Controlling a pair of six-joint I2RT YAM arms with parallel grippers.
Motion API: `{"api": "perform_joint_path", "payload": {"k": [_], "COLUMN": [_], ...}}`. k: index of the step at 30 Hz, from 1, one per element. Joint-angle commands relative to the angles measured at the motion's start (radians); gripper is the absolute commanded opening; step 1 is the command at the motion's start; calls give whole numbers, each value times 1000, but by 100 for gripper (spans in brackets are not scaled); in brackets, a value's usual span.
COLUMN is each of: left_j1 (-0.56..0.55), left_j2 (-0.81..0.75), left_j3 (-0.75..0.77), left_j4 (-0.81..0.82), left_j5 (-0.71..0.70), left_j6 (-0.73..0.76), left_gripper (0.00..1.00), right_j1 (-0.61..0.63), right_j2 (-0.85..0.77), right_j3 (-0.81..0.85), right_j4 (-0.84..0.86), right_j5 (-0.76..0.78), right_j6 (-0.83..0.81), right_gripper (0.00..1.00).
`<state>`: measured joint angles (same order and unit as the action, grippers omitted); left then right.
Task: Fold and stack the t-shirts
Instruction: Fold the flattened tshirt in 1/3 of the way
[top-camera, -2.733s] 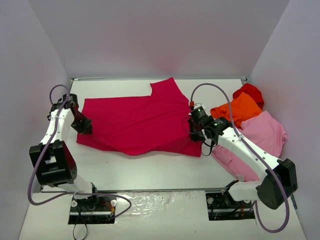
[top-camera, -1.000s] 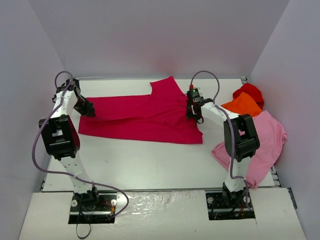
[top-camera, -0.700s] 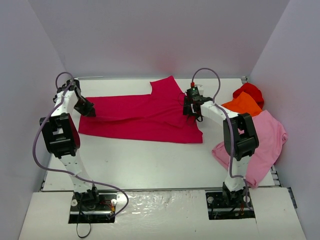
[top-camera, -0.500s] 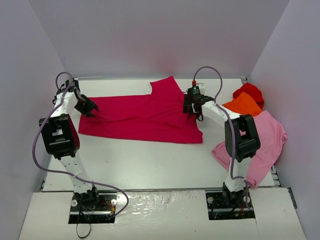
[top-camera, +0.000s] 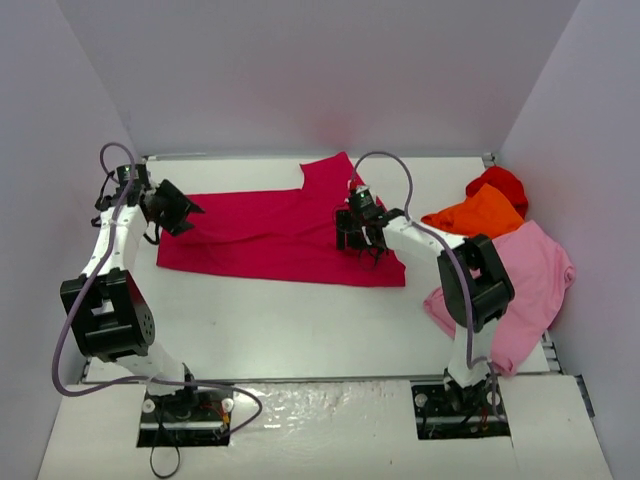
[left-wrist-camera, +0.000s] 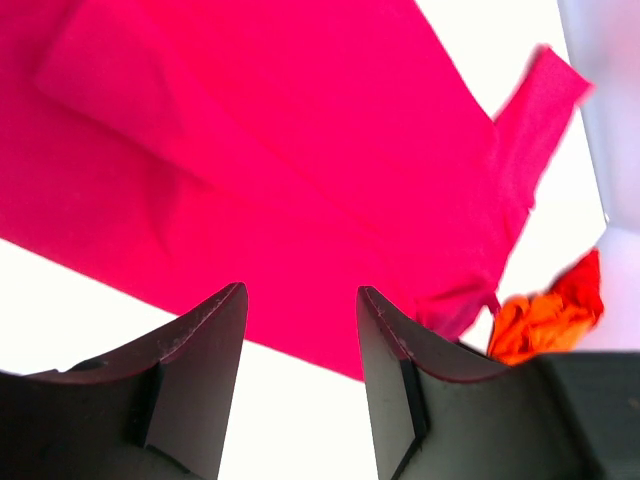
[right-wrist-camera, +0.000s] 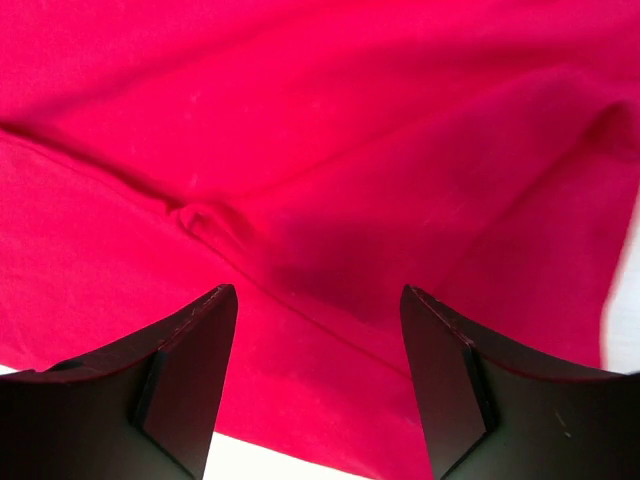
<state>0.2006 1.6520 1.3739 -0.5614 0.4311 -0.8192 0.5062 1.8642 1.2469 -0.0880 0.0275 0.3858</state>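
Arms reach forward: your left end effector (top-camera: 190, 212) hovers parted, empty, at the edge of the crimson-magenta t-shirt (top-camera: 270, 235); right end effector (top-camera: 351, 244) hangs wide over it.

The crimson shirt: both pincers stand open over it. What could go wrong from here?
1. A small pucker in the crimson shirt sits below the open right pincer; the next fold could press it in.
2. One sleeve sticks out at the far edge, so the fold may end uneven.
3. The pink shirt lies beside the right arm, which might drag it.
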Motion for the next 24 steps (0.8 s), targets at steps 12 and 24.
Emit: {"api": "perform_joint_path", "payload": {"k": [12,24], "left_j1": [-20,-20], "left_j2": [-185,-184], "left_j3": [-40,-78], "left_j4": [-17,11], "left_j5": [51,47], "left_j6": [95,85], "left_gripper": [44,44], "right_j1": [-18,-15], "right_j2": [99,56], "right_j3": [23,57], "right_j4": [45,28], "right_j5": [57,104], "right_j6": [-15,-31], "right_gripper": [53,0]}}
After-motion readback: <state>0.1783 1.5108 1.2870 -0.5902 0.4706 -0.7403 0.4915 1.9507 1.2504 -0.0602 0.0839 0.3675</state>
